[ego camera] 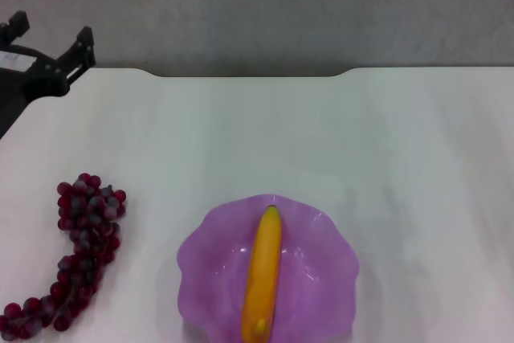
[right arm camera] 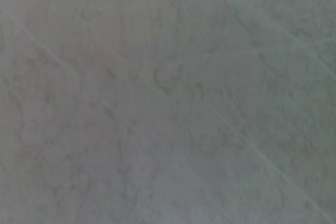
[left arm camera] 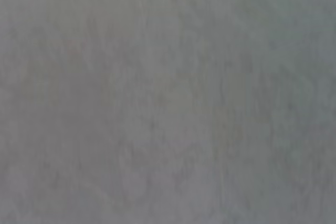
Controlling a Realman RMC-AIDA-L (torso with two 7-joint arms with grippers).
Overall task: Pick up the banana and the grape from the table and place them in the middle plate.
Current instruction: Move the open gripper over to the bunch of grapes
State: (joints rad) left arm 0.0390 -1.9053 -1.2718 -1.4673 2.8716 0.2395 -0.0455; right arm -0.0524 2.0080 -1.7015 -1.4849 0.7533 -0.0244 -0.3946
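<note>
Head view gives us the banana [ego camera: 264, 272] lying lengthwise in the middle plate [ego camera: 325, 234], stem tip pointing away, yellow-orange and resting in the bowl's dip; so that half looks done; the grape [ego camera: 80, 259], a long dark red-purple bunch, lies on the table [ego camera: 321, 134] well left of the plate; the left gripper [ego camera: 50, 54] sits at the far left corner with its fingers spread and nothing between them, likely poised to fetch the bunch; right gripper unseen, jaws part open.

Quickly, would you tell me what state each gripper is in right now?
Left gripper: open, holding nothing, at the table's far left corner.
Right gripper: not in view.
</note>
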